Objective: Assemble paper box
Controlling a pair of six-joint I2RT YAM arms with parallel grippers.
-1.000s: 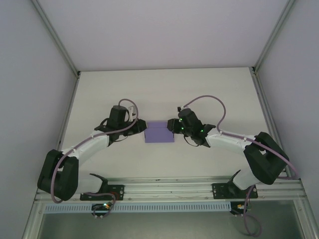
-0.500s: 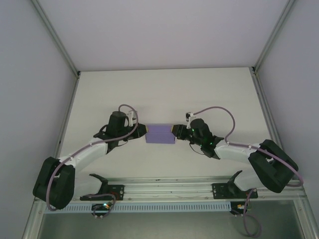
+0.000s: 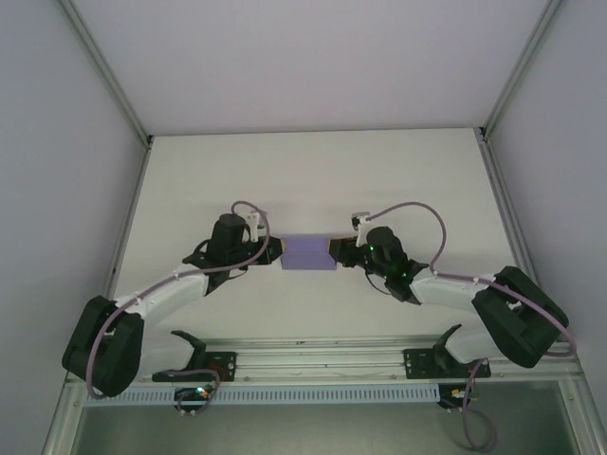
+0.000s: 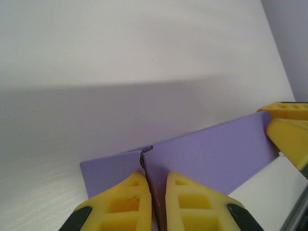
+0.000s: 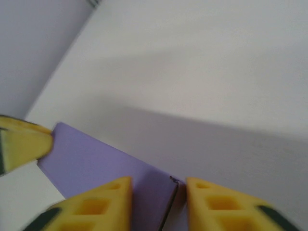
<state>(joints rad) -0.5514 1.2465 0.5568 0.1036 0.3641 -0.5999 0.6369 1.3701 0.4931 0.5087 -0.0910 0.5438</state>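
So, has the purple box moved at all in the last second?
Yes, slightly. Measured against the front rail, the paper box has shifted a little to the right, and it looks narrower front to back.

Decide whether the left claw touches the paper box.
Touching. Left wrist view: the left claw clamps an edge of the paper box between yellow fingers.

You have a matte white counter (image 3: 313,171) beneath both sets of jaws, the purple paper box (image 3: 309,254) between them, touching the left set.
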